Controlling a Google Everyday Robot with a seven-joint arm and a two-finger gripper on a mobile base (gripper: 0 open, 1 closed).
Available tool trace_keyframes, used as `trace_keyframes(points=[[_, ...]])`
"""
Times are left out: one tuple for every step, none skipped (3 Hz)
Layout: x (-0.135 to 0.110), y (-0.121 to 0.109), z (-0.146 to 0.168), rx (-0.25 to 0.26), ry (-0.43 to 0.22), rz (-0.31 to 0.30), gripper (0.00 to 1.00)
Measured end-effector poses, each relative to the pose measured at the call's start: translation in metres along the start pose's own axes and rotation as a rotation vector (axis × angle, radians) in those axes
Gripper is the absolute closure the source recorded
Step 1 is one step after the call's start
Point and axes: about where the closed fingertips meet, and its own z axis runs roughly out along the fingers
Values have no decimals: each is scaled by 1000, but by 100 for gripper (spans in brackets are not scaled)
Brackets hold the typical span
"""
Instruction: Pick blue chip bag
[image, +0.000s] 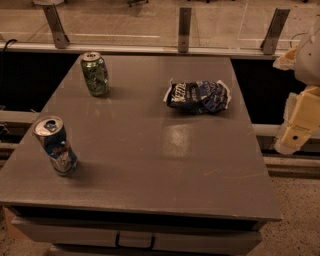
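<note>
Off the table's (150, 165) right edge the gripper (298, 125) hangs, fully open, and the blue chip bag (198, 96) lies flat and ungrasped.

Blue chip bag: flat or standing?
Flat: the blue chip bag lies crumpled, printed face up, on the table. The gripper is off its right edge.

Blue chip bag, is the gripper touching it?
Apart. The camera view shows bare table between the blue chip bag and the gripper, which hangs beyond the table's right edge.
</note>
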Motion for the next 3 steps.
trace_keyframes(points=[[0, 0, 0, 0, 0, 0, 0], [-21, -10, 13, -1, -41, -27, 0], [-55, -44, 45, 3, -95, -67, 0]])
